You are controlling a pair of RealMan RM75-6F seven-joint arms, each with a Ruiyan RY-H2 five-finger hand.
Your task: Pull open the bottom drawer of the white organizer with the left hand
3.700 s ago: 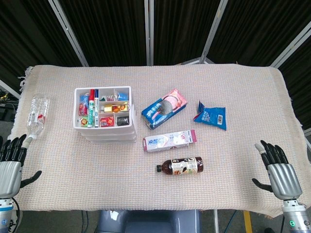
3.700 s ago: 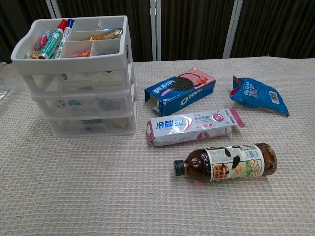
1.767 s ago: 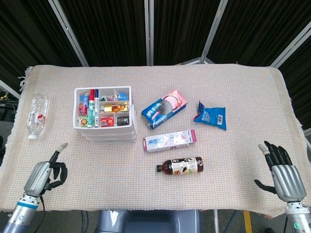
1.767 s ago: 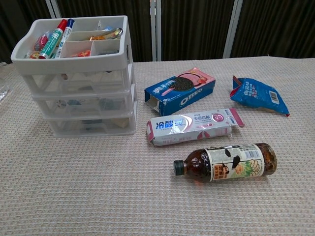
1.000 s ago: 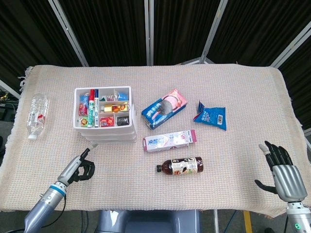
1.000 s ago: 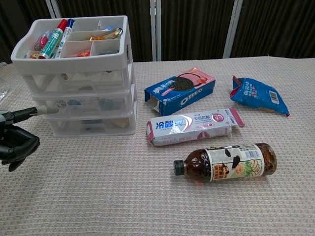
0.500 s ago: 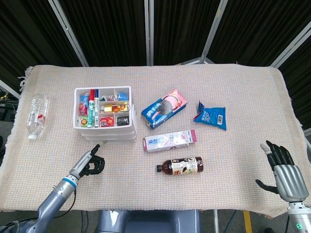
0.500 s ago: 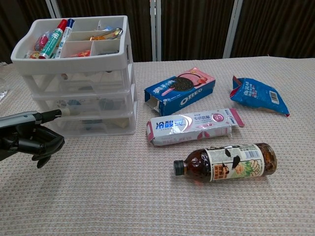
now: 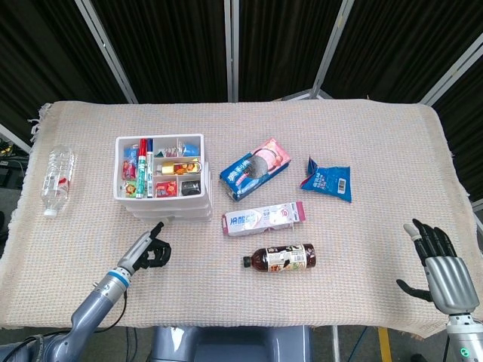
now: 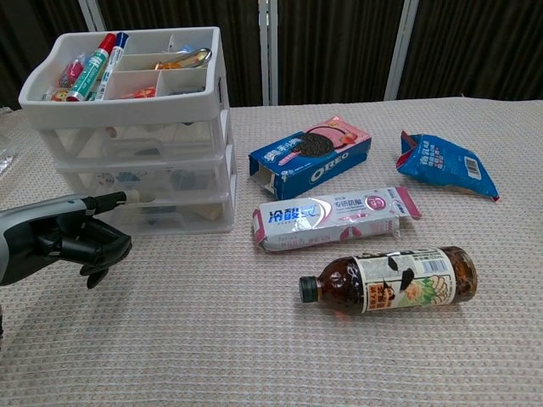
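Note:
The white organizer (image 9: 161,181) (image 10: 140,127) stands at the left of the table with pens and small items in its top tray. All its drawers look closed, including the bottom drawer (image 10: 161,216). My left hand (image 9: 148,252) (image 10: 72,237) hovers just in front of the organizer. One finger points toward the bottom drawer and the others are curled in; it holds nothing. My right hand (image 9: 441,270) rests open at the table's right front corner, far from everything.
An Oreo box (image 9: 255,168), a toothpaste box (image 9: 263,218), a dark drink bottle (image 9: 281,258) and a blue snack bag (image 9: 329,179) lie right of the organizer. A clear plastic bottle (image 9: 56,179) lies at the far left.
My left hand has come in from the front left corner toward the organizer's front, curling its fingers with one pointing out. The right hand has barely moved.

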